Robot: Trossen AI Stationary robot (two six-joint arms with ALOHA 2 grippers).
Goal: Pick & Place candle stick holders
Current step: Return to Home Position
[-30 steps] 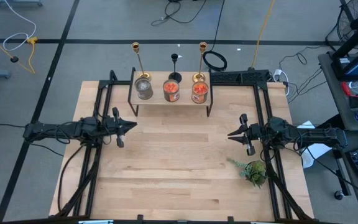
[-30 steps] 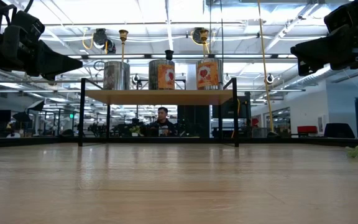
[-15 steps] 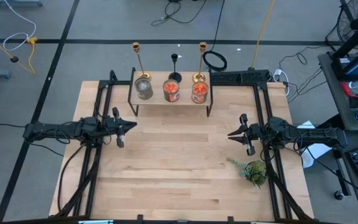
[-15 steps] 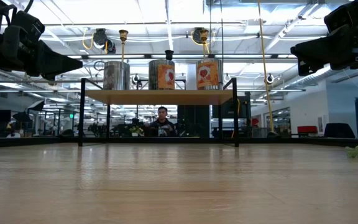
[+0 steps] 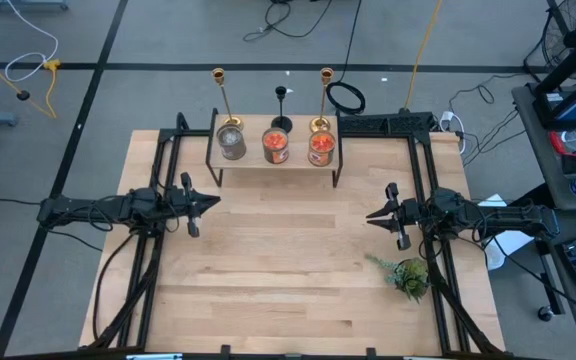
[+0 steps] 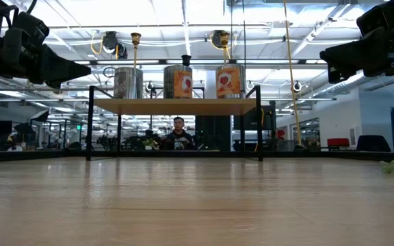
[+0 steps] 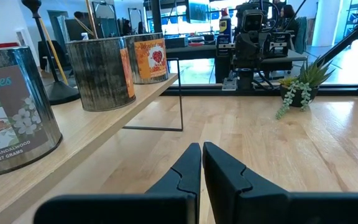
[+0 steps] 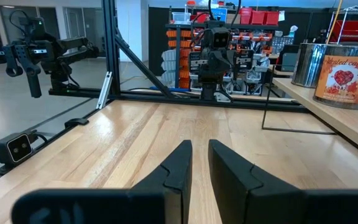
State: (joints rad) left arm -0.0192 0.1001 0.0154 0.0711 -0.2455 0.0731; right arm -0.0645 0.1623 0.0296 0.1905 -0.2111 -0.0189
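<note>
Three candle stick holders stand on their round bases along the far side of a low wooden shelf (image 5: 273,160), behind three candle tins: a gold one (image 5: 222,98) on the left, a shorter black one (image 5: 282,106) in the middle, and a gold one (image 5: 324,98) on the right. My left gripper (image 5: 215,203) hovers level over the table's left side, shut and empty, pointing right. My right gripper (image 5: 371,215) hovers level over the right side, pointing left, its fingers a narrow gap apart with nothing between them. Both are well short of the shelf.
The tins (image 5: 275,145) stand in a row in front of the holders. The shelf rests on thin black wire legs (image 7: 181,93). A green plant sprig (image 5: 408,275) lies near my right arm. Bare wood spans the middle and near part of the table (image 5: 278,270). A person (image 6: 178,133) sits beyond the far edge.
</note>
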